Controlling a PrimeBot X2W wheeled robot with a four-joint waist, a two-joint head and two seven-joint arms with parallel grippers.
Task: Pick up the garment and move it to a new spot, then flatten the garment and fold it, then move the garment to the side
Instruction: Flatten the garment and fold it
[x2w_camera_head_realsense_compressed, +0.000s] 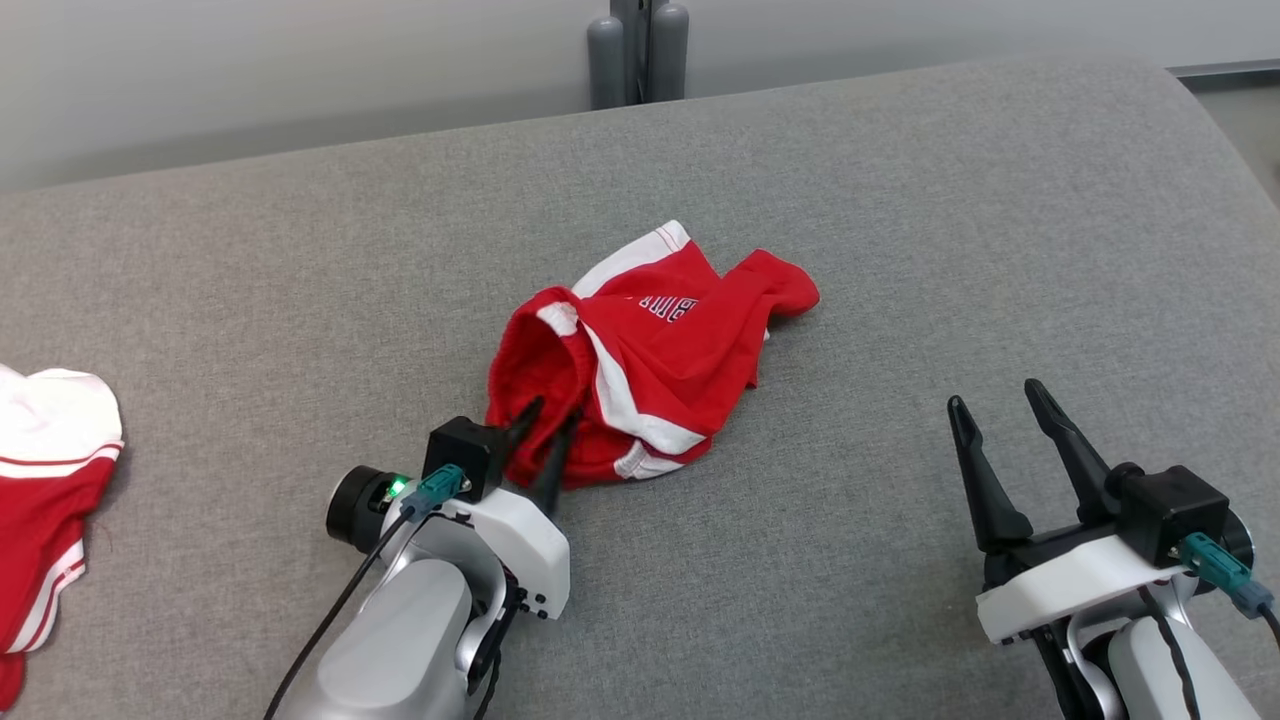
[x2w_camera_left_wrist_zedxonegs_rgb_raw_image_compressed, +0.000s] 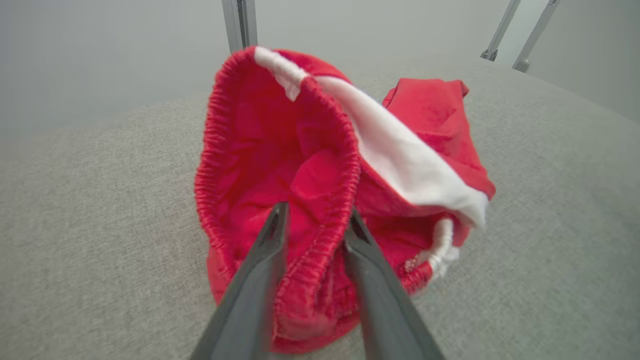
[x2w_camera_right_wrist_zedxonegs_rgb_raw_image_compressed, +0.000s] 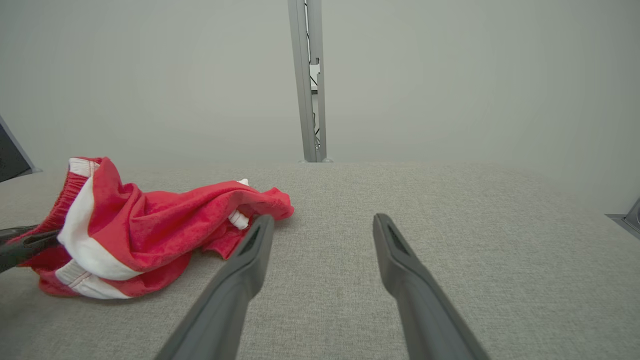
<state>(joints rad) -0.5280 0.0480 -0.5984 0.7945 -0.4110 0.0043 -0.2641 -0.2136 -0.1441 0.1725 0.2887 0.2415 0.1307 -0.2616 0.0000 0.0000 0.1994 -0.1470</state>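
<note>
A pair of red shorts (x2w_camera_head_realsense_compressed: 650, 350) with white side stripes lies crumpled near the middle of a grey padded table (x2w_camera_head_realsense_compressed: 900, 200). The left gripper (x2w_camera_head_realsense_compressed: 553, 412) reaches in from the near side, its two dark fingers standing one on each side of the elastic waistband (x2w_camera_left_wrist_zedxonegs_rgb_raw_image_compressed: 310, 260) — one inside the opening, one outside. Whether they already pinch the band cannot be told. The right gripper (x2w_camera_head_realsense_compressed: 997, 395) hovers over bare table well to the right, jaws spread and empty.

The step in hand looks like the first pick-up. To do it well, the fingers should close fully on the band's thick gathered edge, not on loose cloth, before any lift — then rise straight so the shorts hang free. Another red and white garment (x2w_camera_head_realsense_compressed: 50, 480) lies at the table's far left edge; keep clear of it.
</note>
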